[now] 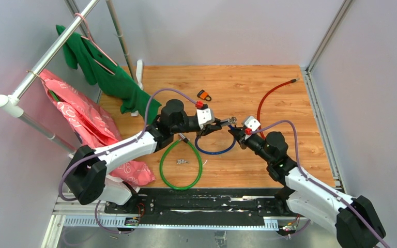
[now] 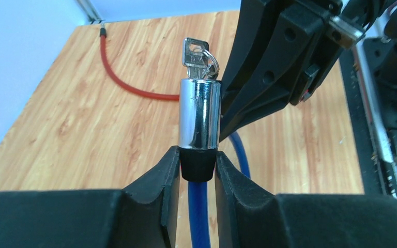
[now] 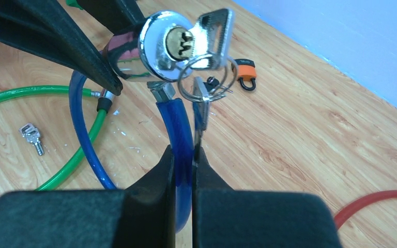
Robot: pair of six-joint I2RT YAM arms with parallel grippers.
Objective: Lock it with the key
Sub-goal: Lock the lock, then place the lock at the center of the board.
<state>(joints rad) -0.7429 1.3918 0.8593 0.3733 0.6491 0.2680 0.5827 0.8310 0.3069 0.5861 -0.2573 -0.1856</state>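
My left gripper point(image 2: 197, 160) is shut on the black collar at the end of the chrome lock cylinder point(image 2: 200, 113) of the blue cable lock and holds it roughly level above the table. A silver key point(image 2: 194, 54) sticks out of the cylinder's end face point(image 3: 178, 41), and a ring with a second key point(image 3: 200, 108) hangs from it. My right gripper point(image 3: 183, 155) is shut on the blue cable's free end point(image 3: 178, 124), whose metal tip point(image 3: 160, 90) sits against the cylinder's side. The hanging key's blade reaches down beside the right finger. The two grippers meet over mid-table point(image 1: 231, 122).
A green cable lock point(image 1: 181, 165) lies looped near the front with a small key pair point(image 1: 182, 161) inside it. An orange padlock point(image 1: 204, 95) and a red cable point(image 1: 269, 98) lie farther back. Green and pink garments point(image 1: 82, 119) hang on a rack at the left.
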